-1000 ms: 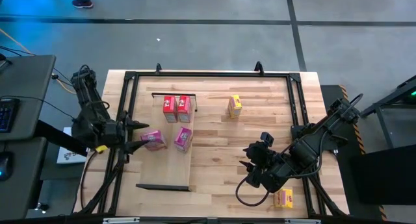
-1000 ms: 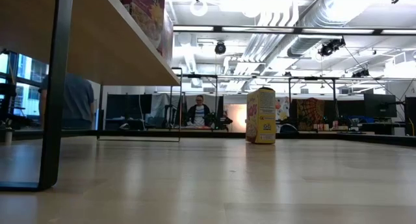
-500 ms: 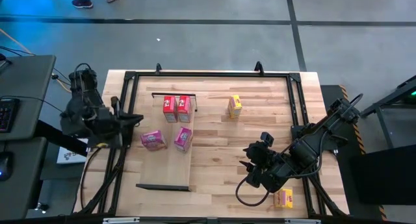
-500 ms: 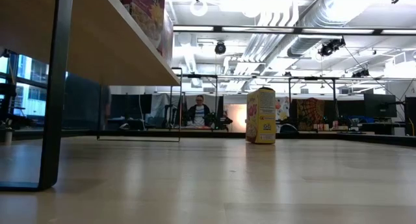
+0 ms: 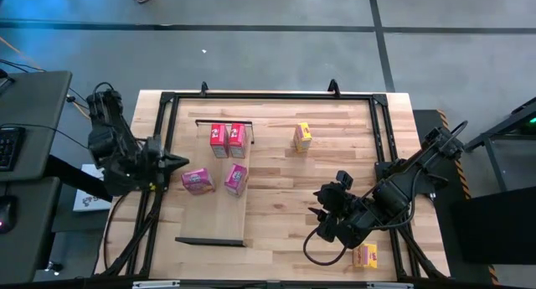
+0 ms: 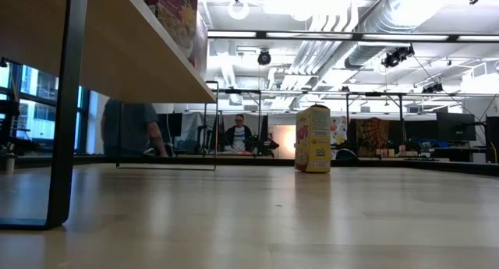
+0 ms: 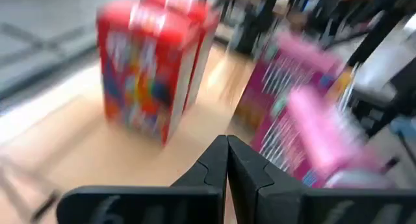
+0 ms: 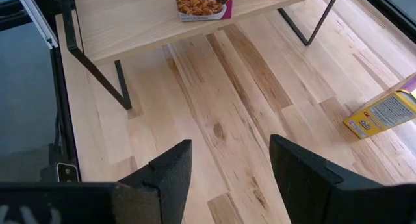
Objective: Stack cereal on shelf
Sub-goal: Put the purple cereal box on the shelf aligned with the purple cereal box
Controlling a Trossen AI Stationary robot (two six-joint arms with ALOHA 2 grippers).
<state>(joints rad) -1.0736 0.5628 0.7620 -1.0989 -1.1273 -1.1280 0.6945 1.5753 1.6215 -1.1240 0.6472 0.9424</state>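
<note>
The shelf is a pale wood panel on black rails, left of the table's middle. Two red cereal boxes stand on its far part, and two pink ones sit nearer its middle. One yellow box stands on the tabletop at the far middle, also in the low view. Another yellow box lies near the front right. My left gripper is shut, empty, just left of the pink boxes. My right gripper hangs open over the tabletop, right of the shelf.
A black metal frame runs around the tabletop. The shelf's black leg stands close in the low view. A person walks in the room behind the table. Bare tabletop lies below my right gripper.
My left gripper has shut with nothing between its fingers and come down a little, still just left of the left pink box. The boxes have kept their places. A person has walked across the room behind the table.
</note>
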